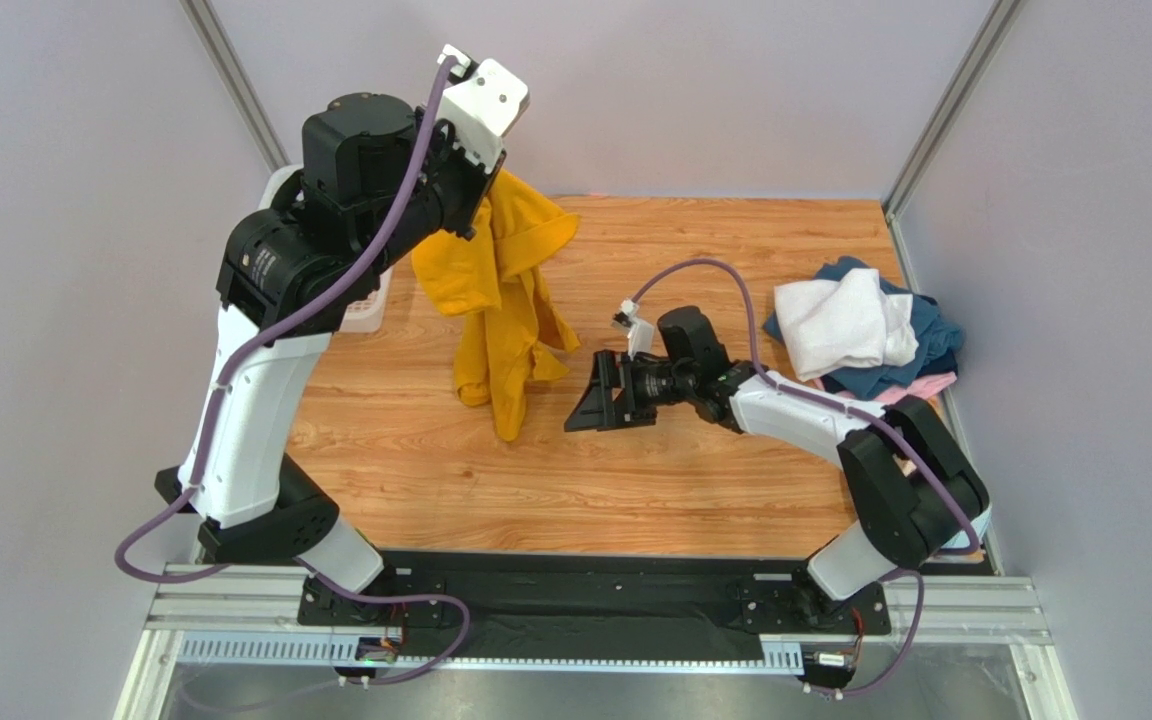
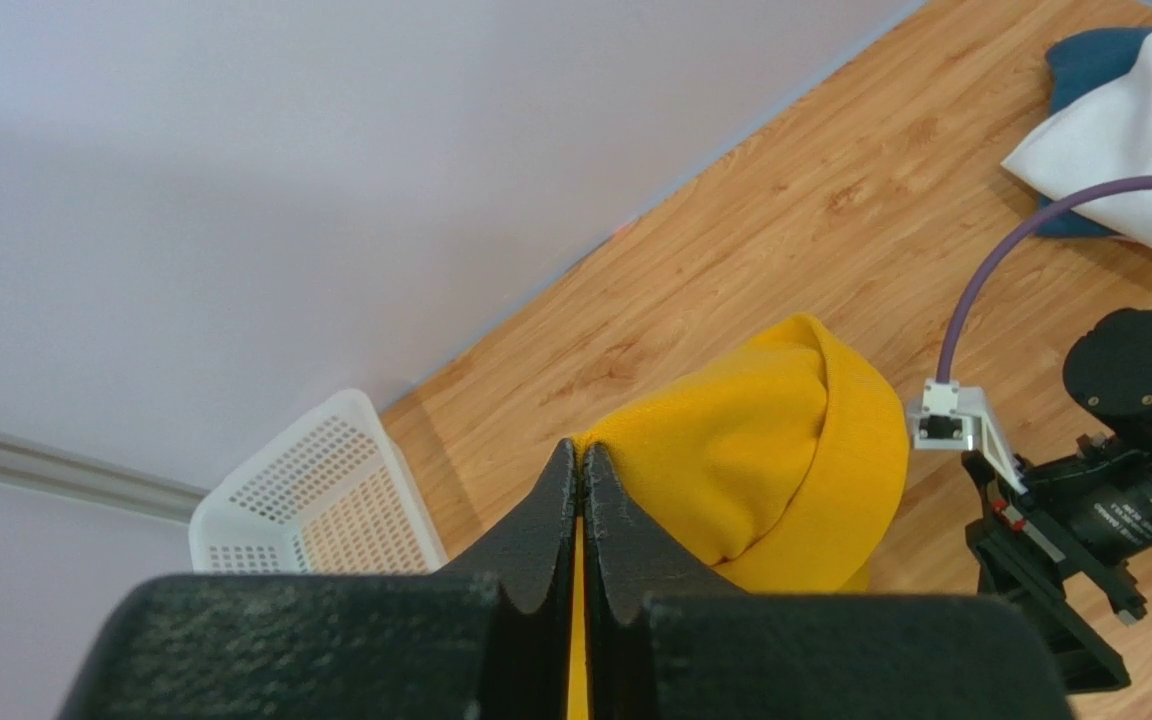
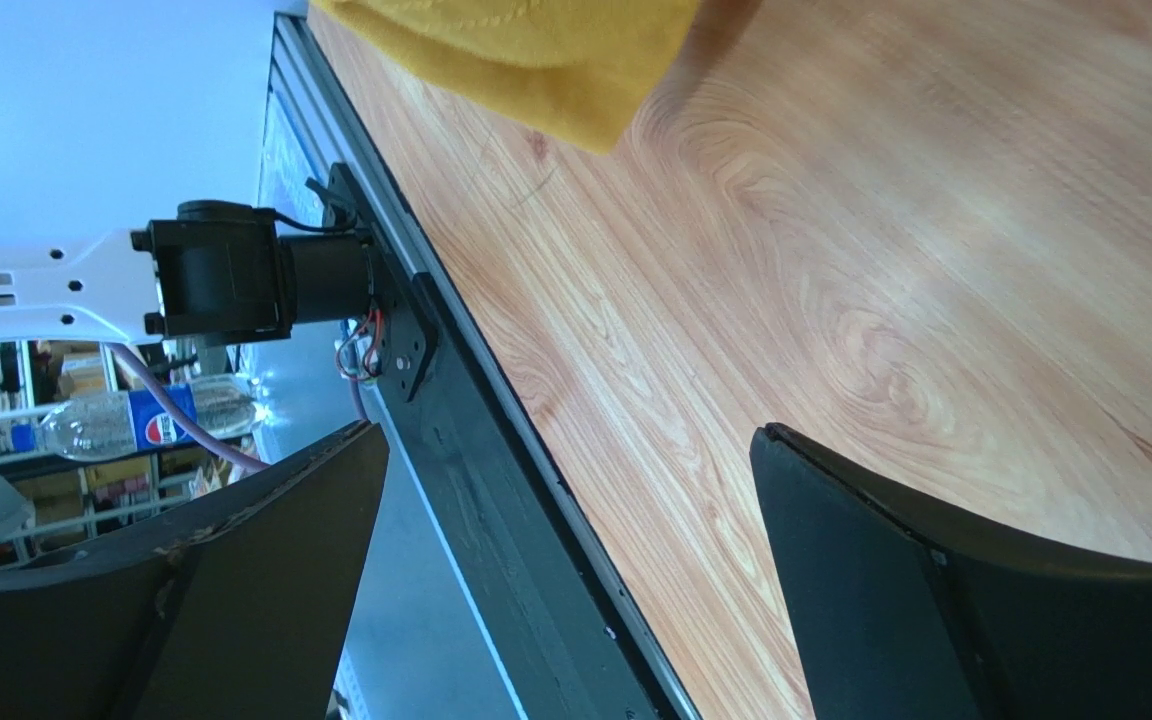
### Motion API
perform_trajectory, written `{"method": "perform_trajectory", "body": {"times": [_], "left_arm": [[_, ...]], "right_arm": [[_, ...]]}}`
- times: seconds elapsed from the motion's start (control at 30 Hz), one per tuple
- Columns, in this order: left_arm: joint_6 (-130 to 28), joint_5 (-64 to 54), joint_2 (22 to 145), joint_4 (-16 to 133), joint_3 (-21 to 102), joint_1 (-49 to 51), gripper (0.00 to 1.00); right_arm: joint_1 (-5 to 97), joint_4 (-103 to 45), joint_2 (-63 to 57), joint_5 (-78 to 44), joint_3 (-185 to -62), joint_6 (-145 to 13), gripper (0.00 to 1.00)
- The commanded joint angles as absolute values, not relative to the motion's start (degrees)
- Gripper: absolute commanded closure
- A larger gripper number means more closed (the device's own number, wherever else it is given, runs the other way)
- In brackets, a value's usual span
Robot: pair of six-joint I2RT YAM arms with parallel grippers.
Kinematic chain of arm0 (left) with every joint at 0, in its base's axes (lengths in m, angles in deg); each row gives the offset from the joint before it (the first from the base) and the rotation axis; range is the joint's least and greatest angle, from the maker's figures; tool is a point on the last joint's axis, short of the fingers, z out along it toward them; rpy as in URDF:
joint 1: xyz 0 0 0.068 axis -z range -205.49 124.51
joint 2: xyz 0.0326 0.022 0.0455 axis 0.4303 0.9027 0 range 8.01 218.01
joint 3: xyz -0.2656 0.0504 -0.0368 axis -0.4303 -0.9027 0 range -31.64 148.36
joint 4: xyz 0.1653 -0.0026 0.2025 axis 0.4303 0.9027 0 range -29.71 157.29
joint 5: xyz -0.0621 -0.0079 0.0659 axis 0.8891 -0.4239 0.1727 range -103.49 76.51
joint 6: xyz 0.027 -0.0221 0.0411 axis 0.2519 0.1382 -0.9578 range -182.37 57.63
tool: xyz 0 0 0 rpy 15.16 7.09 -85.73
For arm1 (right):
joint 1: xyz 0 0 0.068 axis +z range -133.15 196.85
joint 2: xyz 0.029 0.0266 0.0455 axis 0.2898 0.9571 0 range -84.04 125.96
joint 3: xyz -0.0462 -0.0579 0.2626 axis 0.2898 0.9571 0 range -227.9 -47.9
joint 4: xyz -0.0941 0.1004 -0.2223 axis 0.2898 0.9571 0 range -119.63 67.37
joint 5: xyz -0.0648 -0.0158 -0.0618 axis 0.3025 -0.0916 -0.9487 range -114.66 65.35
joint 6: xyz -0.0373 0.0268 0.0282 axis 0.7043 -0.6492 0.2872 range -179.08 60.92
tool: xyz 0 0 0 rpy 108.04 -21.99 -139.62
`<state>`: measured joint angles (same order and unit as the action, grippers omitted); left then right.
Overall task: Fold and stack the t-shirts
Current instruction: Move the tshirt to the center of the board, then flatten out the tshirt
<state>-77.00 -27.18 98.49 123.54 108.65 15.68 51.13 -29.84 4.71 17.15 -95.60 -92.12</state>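
Note:
My left gripper is raised high at the back left and shut on the mustard-yellow t-shirt. The shirt hangs down bunched, its lower end near the table. In the left wrist view the jaws pinch a yellow fold. My right gripper is open and empty, low over the table just right of the hanging shirt. The shirt's hem shows at the top of the right wrist view, above the gripper. A white shirt, a dark blue one and a pink one lie piled at the right.
A white mesh basket stands at the table's back left, mostly hidden behind my left arm in the top view. Grey walls close in the back and sides. The black base rail runs along the near edge.

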Motion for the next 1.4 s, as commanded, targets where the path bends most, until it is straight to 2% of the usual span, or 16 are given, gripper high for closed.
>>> {"method": "perform_trajectory", "body": {"times": [0.0, 0.57, 1.2, 1.23, 1.3, 1.33, 1.37], "left_arm": [[-78.8, -28.5, 99.0, 120.1, 110.8, 15.9, 1.0], [-84.2, -33.7, 101.7, 118.1, 115.7, 22.0, 1.0], [-91.5, -41.3, 100.7, 114.0, 116.5, 26.5, 1.0], [-91.6, -41.4, 100.5, 113.9, 116.5, 26.5, 1.0], [-91.4, -41.8, 100.3, 113.9, 115.4, 26.5, 1.0], [-91.2, -41.8, 100.0, 113.9, 115.1, 26.5, 1.0], [-91.1, -41.9, 99.9, 113.9, 114.5, 26.5, 1.0]], "right_arm": [[53.2, -33.4, 9.3, 19.3, -98.5, -91.2, 0.0], [58.5, -36.2, 21.5, 18.9, -111.8, -91.4, 0.0], [57.4, -42.6, 22.2, 10.9, -107.7, -92.3, 0.0], [57.4, -42.5, 22.0, 10.8, -107.7, -92.3, 0.01], [57.4, -41.9, 21.0, 10.2, -107.5, -91.8, 0.12], [57.4, -41.8, 20.6, 9.9, -107.3, -91.6, 0.19], [57.4, -41.8, 19.6, 9.6, -106.9, -91.4, 0.32]]}}
